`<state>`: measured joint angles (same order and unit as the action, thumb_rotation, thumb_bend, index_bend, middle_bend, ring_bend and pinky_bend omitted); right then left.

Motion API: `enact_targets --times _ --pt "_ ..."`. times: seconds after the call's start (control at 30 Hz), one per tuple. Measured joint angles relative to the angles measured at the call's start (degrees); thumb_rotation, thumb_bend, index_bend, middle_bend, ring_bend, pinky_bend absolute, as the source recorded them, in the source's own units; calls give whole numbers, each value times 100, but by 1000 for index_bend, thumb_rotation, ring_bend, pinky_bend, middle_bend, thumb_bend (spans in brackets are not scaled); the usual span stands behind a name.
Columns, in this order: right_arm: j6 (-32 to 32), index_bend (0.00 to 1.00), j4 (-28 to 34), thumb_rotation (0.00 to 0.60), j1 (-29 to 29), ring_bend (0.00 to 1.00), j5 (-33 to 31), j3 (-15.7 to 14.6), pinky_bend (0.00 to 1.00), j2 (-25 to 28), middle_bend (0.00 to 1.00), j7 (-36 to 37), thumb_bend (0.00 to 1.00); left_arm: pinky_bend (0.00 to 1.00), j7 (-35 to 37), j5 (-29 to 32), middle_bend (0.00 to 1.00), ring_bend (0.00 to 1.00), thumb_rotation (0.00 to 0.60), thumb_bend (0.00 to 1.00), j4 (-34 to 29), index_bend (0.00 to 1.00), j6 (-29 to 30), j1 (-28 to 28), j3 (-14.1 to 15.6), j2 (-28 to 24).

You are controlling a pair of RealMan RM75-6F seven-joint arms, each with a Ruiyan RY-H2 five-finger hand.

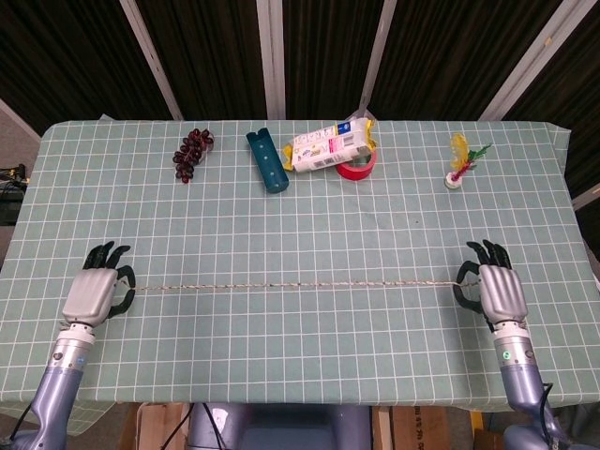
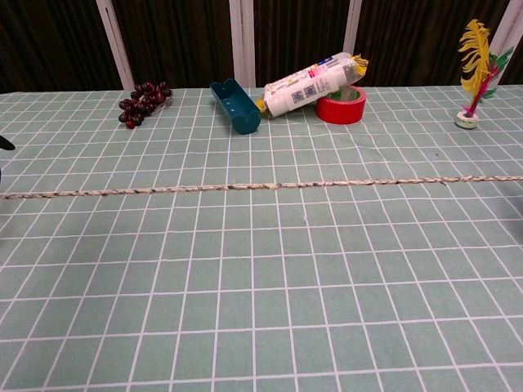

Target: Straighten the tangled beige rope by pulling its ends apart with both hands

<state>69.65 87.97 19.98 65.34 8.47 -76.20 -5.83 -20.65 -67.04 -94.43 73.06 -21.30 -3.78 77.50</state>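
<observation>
The beige rope (image 1: 295,284) runs in a thin, nearly straight line across the green checked tablecloth, from one hand to the other. In the chest view the rope (image 2: 270,186) spans the whole frame, taut, with no loops. My left hand (image 1: 96,290) grips the rope's left end near the table's left side. My right hand (image 1: 493,289) grips the right end near the right side. Both hands lie outside the chest view, apart from a dark fingertip at its left edge.
At the back stand a bunch of dark grapes (image 1: 190,152), a teal holder (image 1: 266,161), a white snack bag (image 1: 330,147) on a red tape roll (image 1: 358,165), and a feathered shuttlecock (image 1: 460,161). The tablecloth (image 1: 309,356) stretches well beyond both hands, front and back.
</observation>
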Motion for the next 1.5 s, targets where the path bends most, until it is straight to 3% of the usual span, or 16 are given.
enact_targets --times 0.27,0.5,0.73,0.8,0.87,1.17,1.3,1.5 --pt "-218 629 -379 600 7 0 -26 -44 0 -159 174 18 440 0 -228 71 117 0 600 539 287 603 -121 -1 63 340" --pt "-404 587 -624 600 35 0 -32 -110 0 -264 169 -115 440 0 -496 65 102 0 600 455 422 548 -157 -11 108 476" --pt "-576 280 -630 600 39 0 -52 -153 0 -187 34 -192 440 0 -779 126 49 0 600 398 397 393 -160 -3 117 402" --pt "-625 105 -589 600 39 0 -67 -166 0 -142 2 -217 440 0 -830 135 34 0 600 378 365 370 -156 0 119 353" --pt "-667 13 -542 600 37 0 -95 -178 0 -99 0 -251 439 0 -843 152 24 0 600 360 306 357 -159 7 118 300" --pt "-577 0 -95 600 -69 0 -136 -185 0 207 0 -313 438 0 -523 80 1 0 600 226 -87 242 -26 149 100 -55" --pt "-228 0 199 600 -227 0 219 -220 0 444 0 -146 361 0 -35 -291 0 0 600 200 -294 182 232 331 152 -317" --pt "502 0 497 600 -589 0 1122 -441 0 853 0 193 345 0 821 -1128 0 0 600 175 -486 114 761 741 416 -894"
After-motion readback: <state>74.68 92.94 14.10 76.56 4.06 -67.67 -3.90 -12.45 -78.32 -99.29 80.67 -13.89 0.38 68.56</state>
